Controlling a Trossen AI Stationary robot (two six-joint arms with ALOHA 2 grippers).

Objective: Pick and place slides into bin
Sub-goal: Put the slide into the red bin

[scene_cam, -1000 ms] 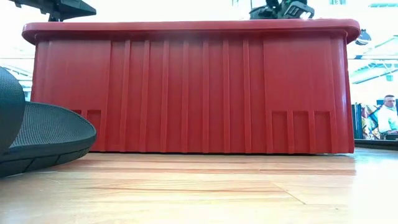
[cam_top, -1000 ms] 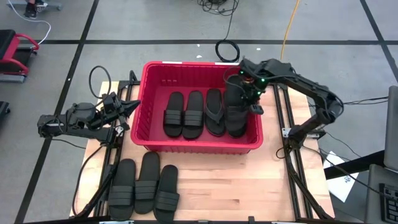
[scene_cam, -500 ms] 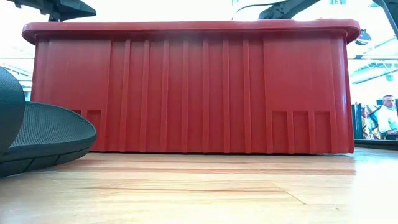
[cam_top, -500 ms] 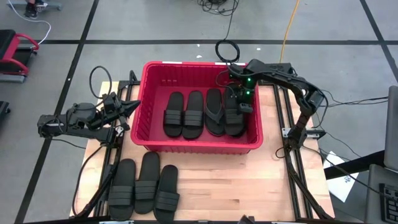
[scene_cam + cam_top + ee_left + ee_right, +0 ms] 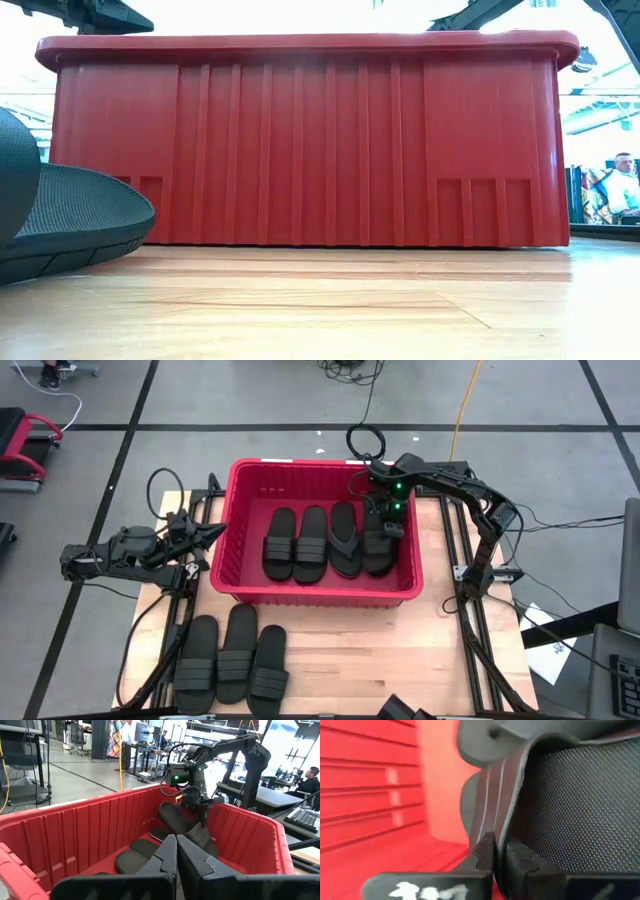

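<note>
The red bin (image 5: 316,592) is set on the wooden table (image 5: 340,660), toward the table's twelve o'clock edge in the high view. Four slides are seen inside it, side by side along its floor: two band-strap slides (image 5: 297,544) toward nine o'clock, a thong-strap slide (image 5: 345,540) next to them, and a fourth slide (image 5: 377,550) against the three o'clock wall.

The right gripper (image 5: 384,525) is lowered into the bin at the strap of that fourth slide. In the right wrist view its jaws are seen nearly closed, with the edge of the slide's ribbed strap pinched between them. In the left wrist view this slide is shown tilted, its twelve o'clock end raised off the bin floor.

The left gripper (image 5: 212,532) is held just outside the bin's nine o'clock wall, pointing toward the bin. Its jaws are closed on nothing, the two fingers (image 5: 162,860) pressed together.

Three more band-strap slides (image 5: 232,657) are laid in a row on the table at the six o'clock side of the bin, near the table's edge. One of them is seen close up in the low view, in front of the bin's slotted wall.

A person (image 5: 625,190) is seen in the room beyond the table.
</note>
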